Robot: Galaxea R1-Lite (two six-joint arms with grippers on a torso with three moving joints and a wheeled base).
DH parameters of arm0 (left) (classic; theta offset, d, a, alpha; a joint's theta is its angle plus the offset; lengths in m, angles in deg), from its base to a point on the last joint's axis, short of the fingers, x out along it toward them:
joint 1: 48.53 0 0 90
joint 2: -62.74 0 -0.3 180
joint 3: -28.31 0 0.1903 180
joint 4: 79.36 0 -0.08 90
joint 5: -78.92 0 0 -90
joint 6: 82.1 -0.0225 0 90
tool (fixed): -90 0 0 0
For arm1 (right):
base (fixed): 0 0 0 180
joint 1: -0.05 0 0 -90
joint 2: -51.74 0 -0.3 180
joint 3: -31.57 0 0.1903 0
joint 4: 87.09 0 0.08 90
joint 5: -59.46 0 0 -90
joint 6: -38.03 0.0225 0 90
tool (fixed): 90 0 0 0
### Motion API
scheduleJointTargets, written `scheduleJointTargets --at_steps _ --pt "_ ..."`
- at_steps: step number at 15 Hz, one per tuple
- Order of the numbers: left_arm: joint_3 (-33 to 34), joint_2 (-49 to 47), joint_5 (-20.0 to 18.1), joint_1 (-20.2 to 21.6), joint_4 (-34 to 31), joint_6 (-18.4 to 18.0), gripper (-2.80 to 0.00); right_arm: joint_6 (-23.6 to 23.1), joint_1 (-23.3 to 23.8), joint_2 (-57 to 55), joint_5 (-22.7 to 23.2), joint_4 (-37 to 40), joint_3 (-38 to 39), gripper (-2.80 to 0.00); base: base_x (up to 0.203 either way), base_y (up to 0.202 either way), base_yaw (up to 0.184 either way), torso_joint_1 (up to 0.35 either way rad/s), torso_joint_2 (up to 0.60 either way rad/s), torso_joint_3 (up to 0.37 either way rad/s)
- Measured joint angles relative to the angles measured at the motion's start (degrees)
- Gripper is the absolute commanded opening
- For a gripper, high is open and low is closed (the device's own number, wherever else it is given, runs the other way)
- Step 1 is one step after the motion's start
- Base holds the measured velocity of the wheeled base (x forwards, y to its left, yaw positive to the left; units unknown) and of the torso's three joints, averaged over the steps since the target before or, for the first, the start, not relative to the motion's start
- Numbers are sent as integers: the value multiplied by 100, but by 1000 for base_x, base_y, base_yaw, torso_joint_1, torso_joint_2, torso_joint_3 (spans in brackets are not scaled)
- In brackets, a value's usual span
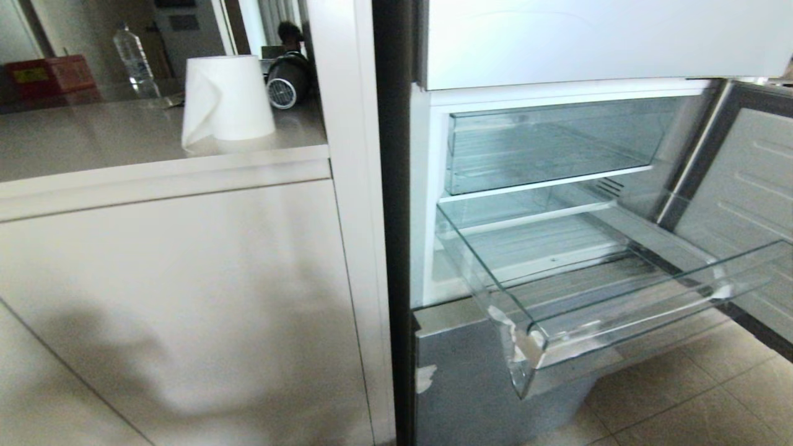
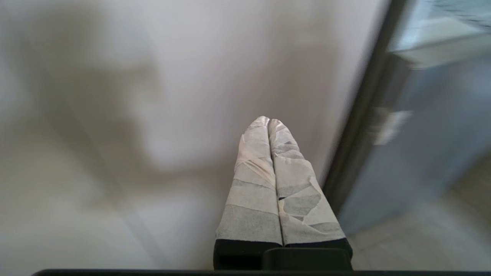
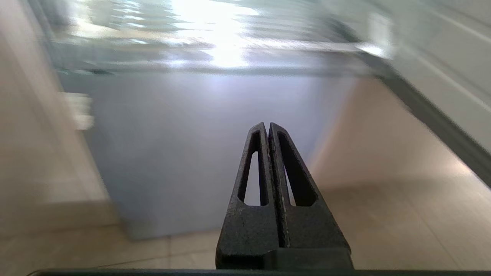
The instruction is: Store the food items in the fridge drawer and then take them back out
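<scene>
Head view: we see the fridge (image 1: 427, 186) w/ its door swung open to the right. The fridge drawer (image 1: 619, 322), the shallow clear one w/ white tape scraps at its near-left front corner, is pulled out and looks empty. Its long axis runs left-right across the fridge opening; the thick front lip faces us. A deeper clear drawer (image 1: 545, 148) sits pushed in above it. No food items visible anywhere; the counter (image 1: 124, 148) to the left carries only a paper towel roll (image 1: 226, 99) and clutter behind it. Neither arm shows here.

Left wrist view: left gripper (image 2: 268, 122), taped fingers pressed together, nothing held. It points at the pale cabinet front (image 2: 153, 76); the fridge's dark edge lies off to one side.

Right wrist view: right gripper (image 3: 267, 125), black fingers pressed together, nothing held. It faces the grey panel (image 3: 211, 145) below the drawer; the drawer's lip shows beyond and above the tips.

Judgement: right arm is nearer the drawer, which lies up and ahead of it. Left is nearer the counter side. Whichever food comes next, we can't yet place it.
</scene>
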Motion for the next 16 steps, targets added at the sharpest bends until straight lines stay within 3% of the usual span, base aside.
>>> scheduleJointTargets --at_steps 8,11,13,16 --pt "0 0 0 0 1 2 -280 24 2 0 -26 4 0 -280 -1 7 -174 1 2 1" --pt "0 0 0 0 0 0 -280 351 2 0 -116 -4 0 -280 -1 8 -151 1 4 3" --pt "0 0 0 0 1 0 -280 760 3 0 -223 -24 0 -280 0 -1 -35 -1 2 2" --pt "0 0 0 2 -1 0 -280 807 2 0 -229 -35 0 -280 0 0 0 0 0 0"
